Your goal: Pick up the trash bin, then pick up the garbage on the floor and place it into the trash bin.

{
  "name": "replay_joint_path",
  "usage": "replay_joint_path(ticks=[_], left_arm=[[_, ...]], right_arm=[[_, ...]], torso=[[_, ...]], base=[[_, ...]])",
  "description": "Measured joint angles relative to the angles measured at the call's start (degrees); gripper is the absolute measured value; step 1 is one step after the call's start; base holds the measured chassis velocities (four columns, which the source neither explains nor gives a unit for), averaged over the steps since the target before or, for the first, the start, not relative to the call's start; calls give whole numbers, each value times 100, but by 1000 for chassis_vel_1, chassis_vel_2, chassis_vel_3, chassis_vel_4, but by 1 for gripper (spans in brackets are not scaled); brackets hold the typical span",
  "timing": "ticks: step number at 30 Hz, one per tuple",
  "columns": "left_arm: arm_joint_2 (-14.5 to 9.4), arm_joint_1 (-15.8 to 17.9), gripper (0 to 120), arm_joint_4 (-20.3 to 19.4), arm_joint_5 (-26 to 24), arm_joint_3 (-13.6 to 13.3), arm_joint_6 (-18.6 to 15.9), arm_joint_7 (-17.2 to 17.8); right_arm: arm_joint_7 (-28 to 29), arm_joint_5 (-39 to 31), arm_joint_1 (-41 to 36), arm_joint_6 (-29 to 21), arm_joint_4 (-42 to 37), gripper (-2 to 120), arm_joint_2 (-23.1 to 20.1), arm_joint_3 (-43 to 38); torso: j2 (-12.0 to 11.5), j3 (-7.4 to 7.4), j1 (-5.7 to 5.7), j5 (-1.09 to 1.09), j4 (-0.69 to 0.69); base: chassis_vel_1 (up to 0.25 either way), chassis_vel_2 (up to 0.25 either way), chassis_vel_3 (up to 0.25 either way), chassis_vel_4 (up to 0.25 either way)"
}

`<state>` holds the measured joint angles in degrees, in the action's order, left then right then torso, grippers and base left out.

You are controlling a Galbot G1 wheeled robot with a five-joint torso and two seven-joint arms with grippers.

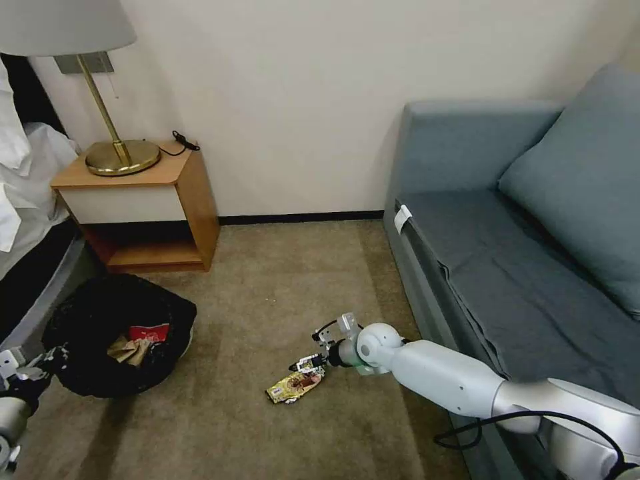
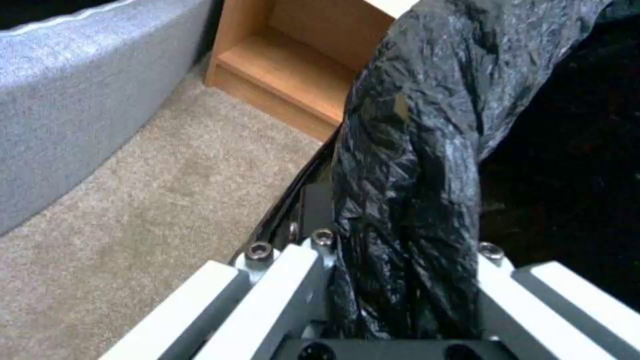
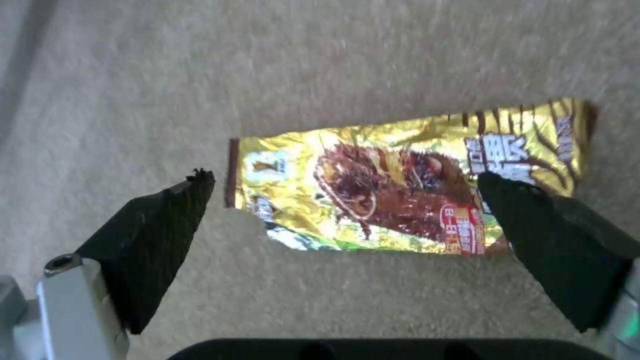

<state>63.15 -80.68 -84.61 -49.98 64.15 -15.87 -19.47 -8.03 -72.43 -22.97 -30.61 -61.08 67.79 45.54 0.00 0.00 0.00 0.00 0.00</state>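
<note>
The trash bin (image 1: 175,308), lined with a crinkly black bag, sits low at the left over the carpet. My left gripper (image 1: 27,373) is shut on its near rim, and the left wrist view shows the bag-covered rim (image 2: 407,190) pinched between the fingers. Inside the bin lie a red-and-white carton (image 1: 149,331) and brown crumpled paper (image 1: 130,350). One piece of garbage, a shiny gold-brown snack wrapper (image 1: 295,385) (image 3: 400,185), lies flat on the carpet. My right gripper (image 1: 308,365) (image 3: 343,177) hangs open just above it, with a black fingertip (image 3: 167,225) on either side of it.
A wooden nightstand (image 1: 143,207) with a brass lamp (image 1: 122,157) stands against the back wall. A blue-grey sofa (image 1: 507,253) runs along the right, close to my right arm. A bed edge (image 1: 33,280) borders the left. Open carpet (image 1: 280,287) lies between them.
</note>
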Motion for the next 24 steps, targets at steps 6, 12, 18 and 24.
replay_joint_path(ticks=[6, 12, 18, 24], left_arm=[[5, -55, 2, 23, 16, 40, 29, -50], [27, -125, 2, 29, 59, 77, 55, -103], [50, -160, 2, 5, 78, 83, 66, -128], [63, -202, 2, 12, 101, 102, 97, -154]], right_arm=[[-359, 570, -300, 252, 650, 100, 333, -403], [-580, 1060, -369, 438, 1323, 100, 655, -729], [-697, 1241, -374, 515, 1586, 100, 669, -727], [-720, 1324, -428, 561, 1574, 100, 598, -893]], torso=[[0, 0, 0, 1, -1], [-1, 0, 0, 0, 0], [0, 0, 0, 0, -1], [0, 0, 0, 0, 0]], base=[[0, 0, 0, 0], [0, 0, 0, 0], [0, 0, 0, 0], [0, 0, 0, 0]])
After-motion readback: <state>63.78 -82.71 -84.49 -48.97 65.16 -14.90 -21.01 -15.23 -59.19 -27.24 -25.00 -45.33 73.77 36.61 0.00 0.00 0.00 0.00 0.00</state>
